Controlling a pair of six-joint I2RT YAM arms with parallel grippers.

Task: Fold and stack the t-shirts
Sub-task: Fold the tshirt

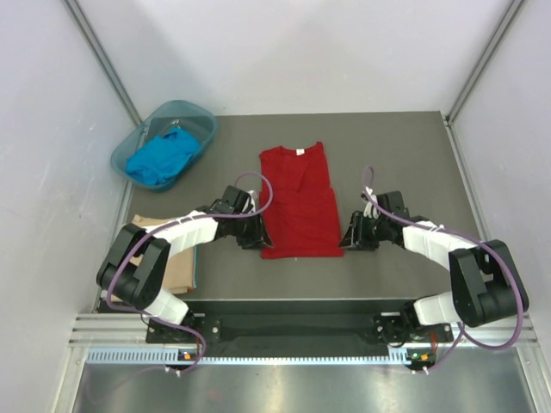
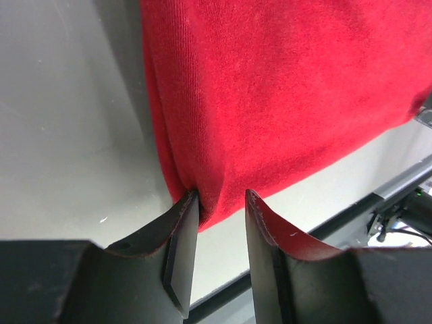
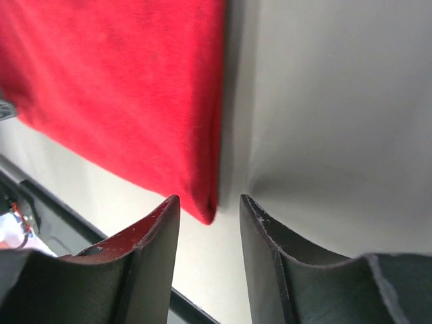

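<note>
Both claws (image 1: 256, 234) (image 1: 349, 242) straddle red t-shirt (image 1: 297, 202) corners.

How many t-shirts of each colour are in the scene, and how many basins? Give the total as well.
Red t-shirt: 1
Blue t-shirts: at least 2
Tan t-shirt: 1
Teal basin: 1
Total: at least 5
</note>
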